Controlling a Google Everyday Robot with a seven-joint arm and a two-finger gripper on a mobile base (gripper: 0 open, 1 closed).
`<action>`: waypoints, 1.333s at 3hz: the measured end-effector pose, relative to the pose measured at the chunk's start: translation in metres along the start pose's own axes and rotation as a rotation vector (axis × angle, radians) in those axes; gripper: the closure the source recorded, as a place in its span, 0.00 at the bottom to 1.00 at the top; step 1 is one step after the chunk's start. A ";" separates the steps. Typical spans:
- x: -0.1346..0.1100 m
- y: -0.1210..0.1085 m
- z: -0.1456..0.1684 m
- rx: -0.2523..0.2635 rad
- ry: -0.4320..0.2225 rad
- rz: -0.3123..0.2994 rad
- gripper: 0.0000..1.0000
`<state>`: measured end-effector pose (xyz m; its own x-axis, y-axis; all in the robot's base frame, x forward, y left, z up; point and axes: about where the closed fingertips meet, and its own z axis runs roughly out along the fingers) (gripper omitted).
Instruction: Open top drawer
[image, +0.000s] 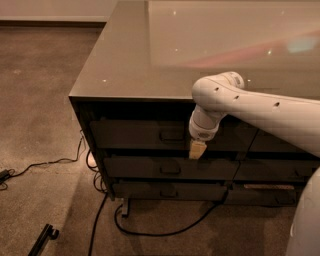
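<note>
The top drawer is a wide dark front just under the tabletop, with a small rectangular pull at its centre. It looks level with the fronts below it. My gripper hangs down from the white arm in front of the cabinet. Its tan tip sits at the drawer's lower edge, a little to the right of the pull and below it.
Two slimmer drawers lie below the top one, and a neighbouring stack stands to the right. The glossy tabletop overhangs the fronts. Black cables trail over the floor, and a dark bar lies at bottom left.
</note>
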<state>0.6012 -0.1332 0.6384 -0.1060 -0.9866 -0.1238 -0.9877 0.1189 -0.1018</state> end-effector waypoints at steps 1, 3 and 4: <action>-0.001 0.000 -0.005 0.000 0.000 0.000 0.65; -0.002 0.007 -0.019 -0.012 0.020 0.000 1.00; -0.003 0.006 -0.027 -0.012 0.020 0.000 0.82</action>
<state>0.5921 -0.1324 0.6650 -0.1080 -0.9886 -0.1045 -0.9889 0.1176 -0.0904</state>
